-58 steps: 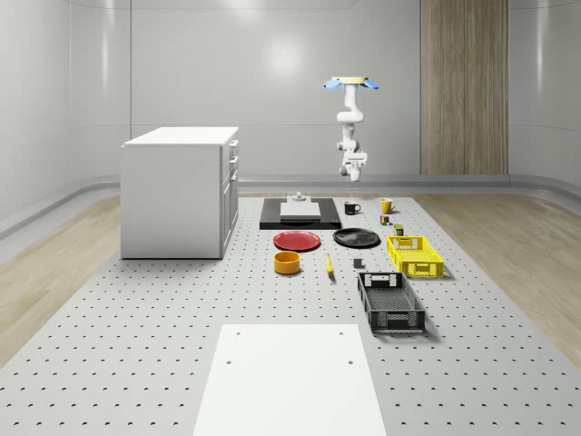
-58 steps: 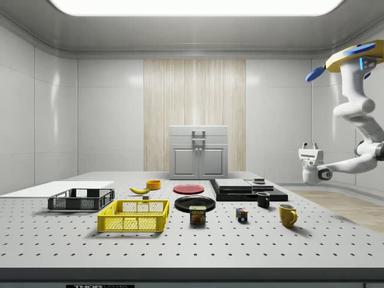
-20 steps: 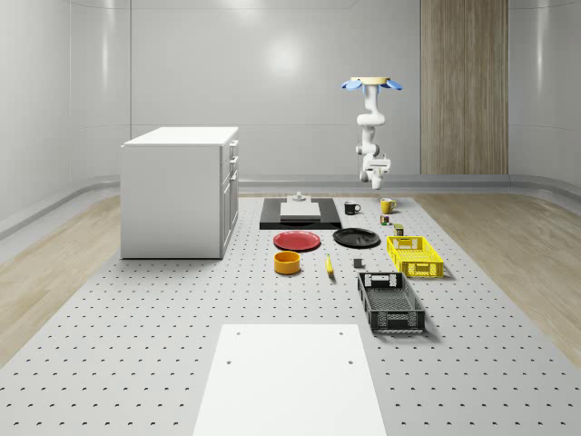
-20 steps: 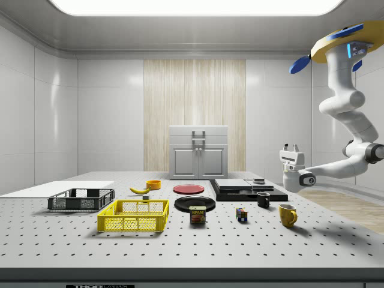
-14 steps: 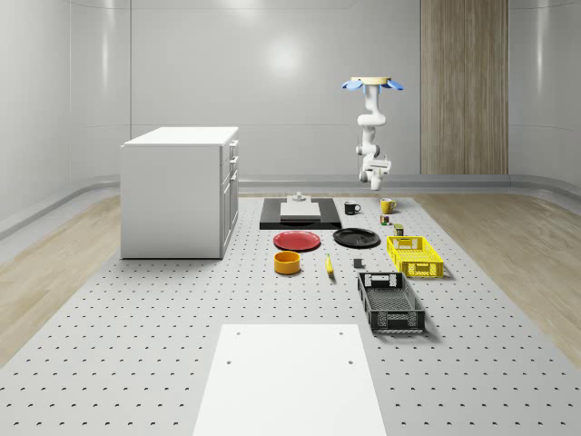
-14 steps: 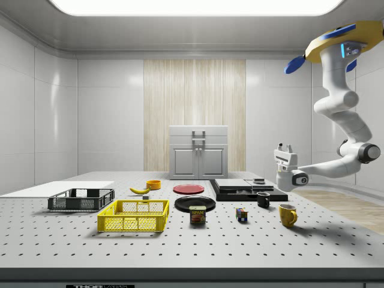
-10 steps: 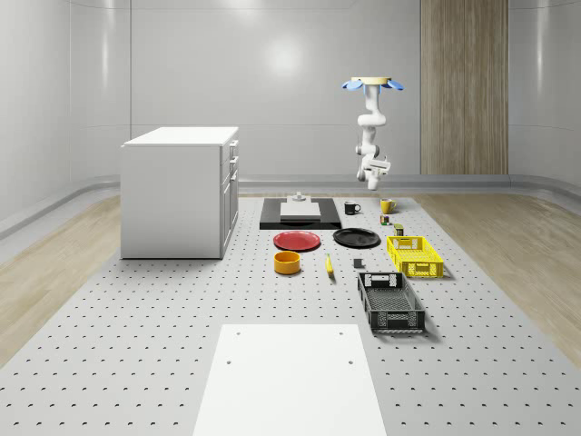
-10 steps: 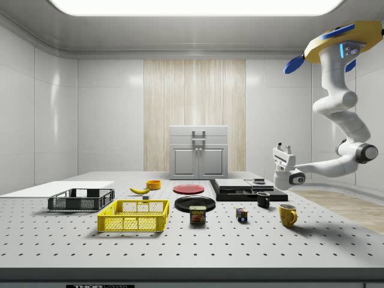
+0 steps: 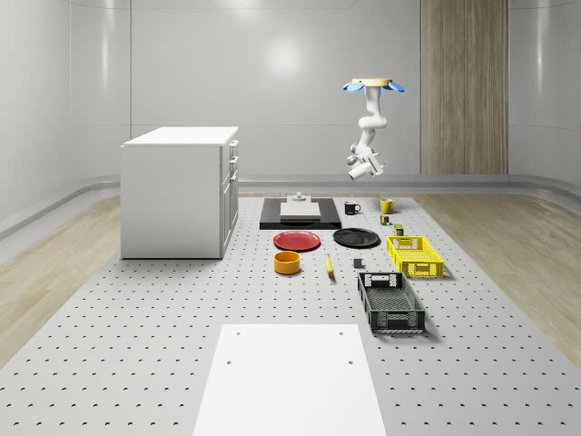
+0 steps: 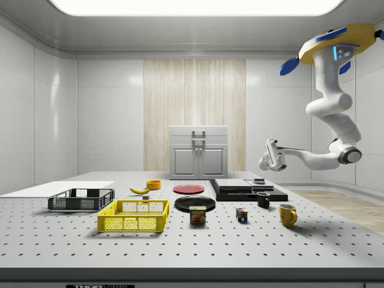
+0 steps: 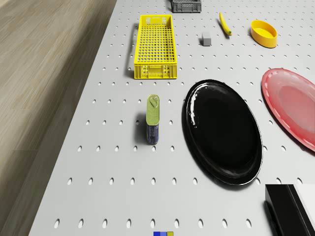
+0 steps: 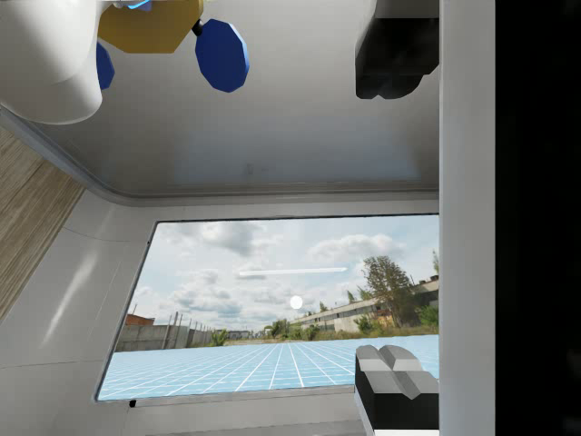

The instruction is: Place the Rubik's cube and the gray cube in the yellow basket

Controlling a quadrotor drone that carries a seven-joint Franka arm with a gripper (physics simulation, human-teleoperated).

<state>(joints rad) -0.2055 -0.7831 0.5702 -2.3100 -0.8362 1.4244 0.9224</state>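
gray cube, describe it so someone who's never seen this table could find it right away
Start at the yellow basket on the perforated table. On the side of it facing the banana and the orange bowl, the gray cube sits alone on the tabletop. It is the one small plain gray block, far smaller than the dishes and baskets nearby.

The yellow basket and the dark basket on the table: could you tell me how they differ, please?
The yellow basket is bright yellow; the dark basket is charcoal grey. In the whole-scene view, the yellow basket lies farther back, nearer the black plate; the dark basket lies nearer the white sheet. Both are open, empty latticed crates lying flat.
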